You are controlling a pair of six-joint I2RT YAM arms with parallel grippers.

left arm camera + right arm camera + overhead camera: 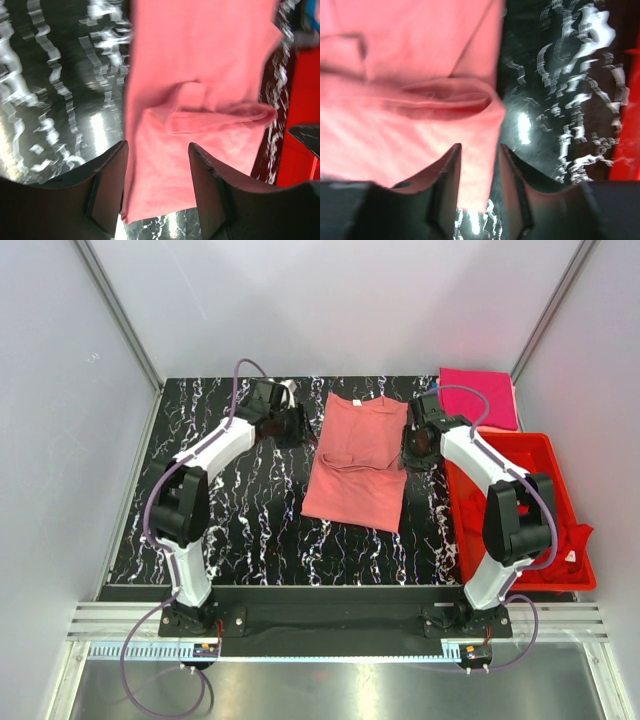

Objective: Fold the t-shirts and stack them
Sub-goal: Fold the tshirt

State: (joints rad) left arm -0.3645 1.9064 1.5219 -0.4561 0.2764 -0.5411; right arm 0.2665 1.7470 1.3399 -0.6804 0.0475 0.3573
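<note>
a salmon-pink t-shirt (pixel 355 455) lies flat in the middle of the black marbled table (pixel 250 530), collar toward the far side, with a rumpled fold running across its middle. the left gripper (pixel 300 427) sits at the shirt's far left edge, jaws spread, with nothing between its fingers (pixel 107 187). the right gripper (pixel 408 448) sits at the right edge, jaws also spread over the hem. a magenta-pink t-shirt (pixel 478 395) lies folded at the far right corner. just near of it stands a red bin (pixel 520 439) with red cloth (pixel 575 535) inside.
</note>
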